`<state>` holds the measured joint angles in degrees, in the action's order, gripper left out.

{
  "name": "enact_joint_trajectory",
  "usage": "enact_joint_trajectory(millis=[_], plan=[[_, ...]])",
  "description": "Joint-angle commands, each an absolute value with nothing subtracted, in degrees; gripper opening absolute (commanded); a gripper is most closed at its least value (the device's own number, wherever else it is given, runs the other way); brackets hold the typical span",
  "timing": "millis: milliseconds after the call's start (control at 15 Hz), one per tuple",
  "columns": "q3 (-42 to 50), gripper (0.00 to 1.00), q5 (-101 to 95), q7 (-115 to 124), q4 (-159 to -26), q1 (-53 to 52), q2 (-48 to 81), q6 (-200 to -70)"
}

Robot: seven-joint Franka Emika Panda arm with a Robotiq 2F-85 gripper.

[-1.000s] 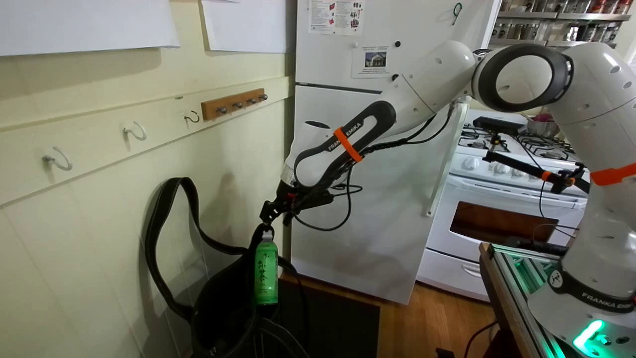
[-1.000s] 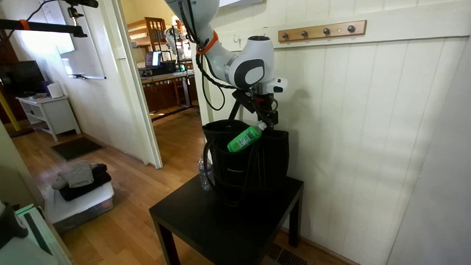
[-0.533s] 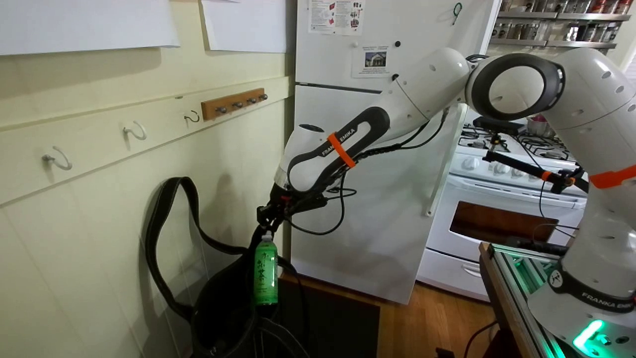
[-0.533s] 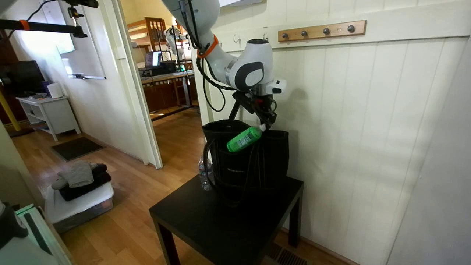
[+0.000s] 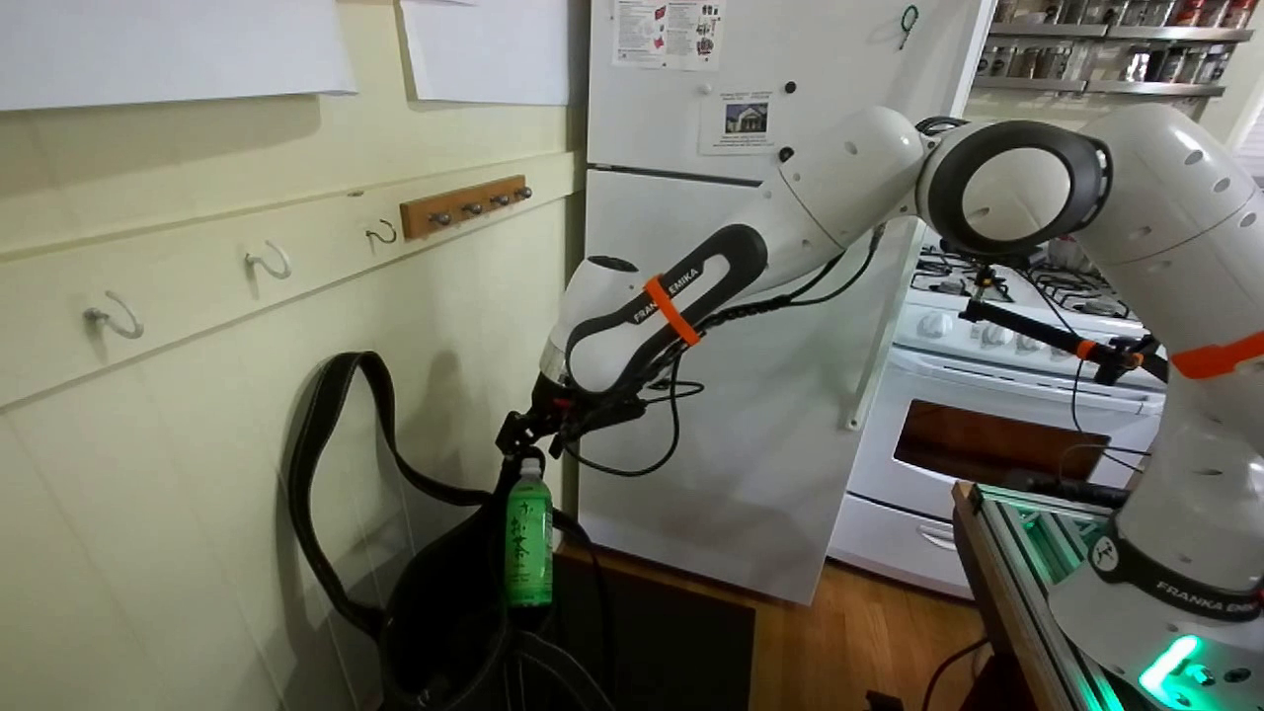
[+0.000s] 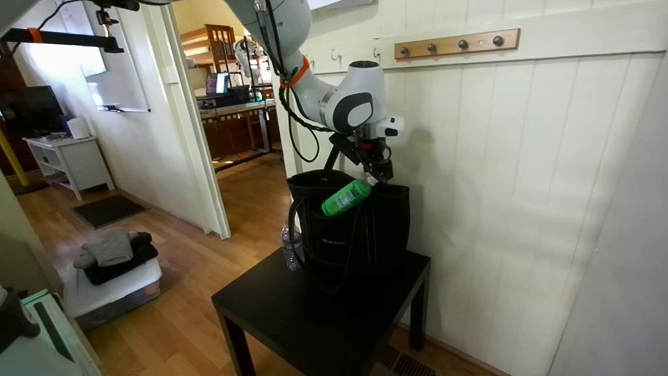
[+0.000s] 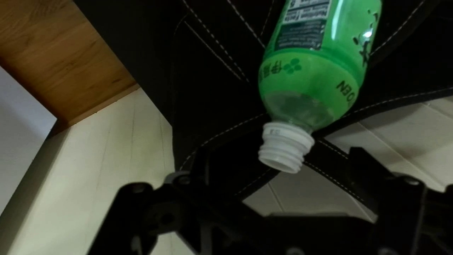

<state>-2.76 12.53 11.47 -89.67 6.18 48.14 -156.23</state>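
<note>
Green bottle (image 7: 315,71) leans tilted, neck end up, by the top edge of the black bag (image 6: 386,224); bag sits on the dark desk (image 6: 292,324). What props the bottle there: can't make out. Pincer (image 7: 279,154) is right at the white neck (image 7: 285,147), fingers (image 7: 364,173) spread well apart, neck showing in the gap between them in the wrist view, nothing clamped. Handling, my read: thin plastic, light if empty, noticeably heavier if full; fill level not readable. Body probably flexes under a hard pinch; printed label (image 7: 300,35) looks glossy, so likely a bit slippery. Not breakable as such, but the neck looks uncapped in the wrist view, so any drink inside could slop out if tipped or squeezed. Best hold: the neck, which should be stiff and narrow, with ridges for flat fingers to bite on. Downside: it's an end hold, so a full bottle would probably swing below it. Avoid the tapered shoulder, likely to slide out of a pinch. Upper body would be steadier, but it's wider, softer and has bag fabric close behind. Bag seems floppy, would likely give if pushed. Stitched dark band (image 7: 332,166) passes behind the neck in the wrist view, easy to catch by mistake. Clear bottle (image 6: 290,250) stands on the desk just beside the bag, apart from the pincer.
</note>
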Motion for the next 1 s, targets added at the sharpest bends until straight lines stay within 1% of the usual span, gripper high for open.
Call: enact_joint_trajectory(millis=[0,333,400,600,933], plan=[[-1.4,0.74,13.4,12.9,-88.2,4.7,49.9,-158.1],[-0.1,0.36,12.7,13.9,-89.1,3.1,49.3,-160.3],[0.3,0.27,12.5,14.4,-89.4,2.5,49.1,-160.4],[1.3,0.06,12.3,15.5,-89.6,1.1,48.9,-160.1],[2.8,0.07,11.6,16.9,-90.5,-1.4,48.1,-160.8]])
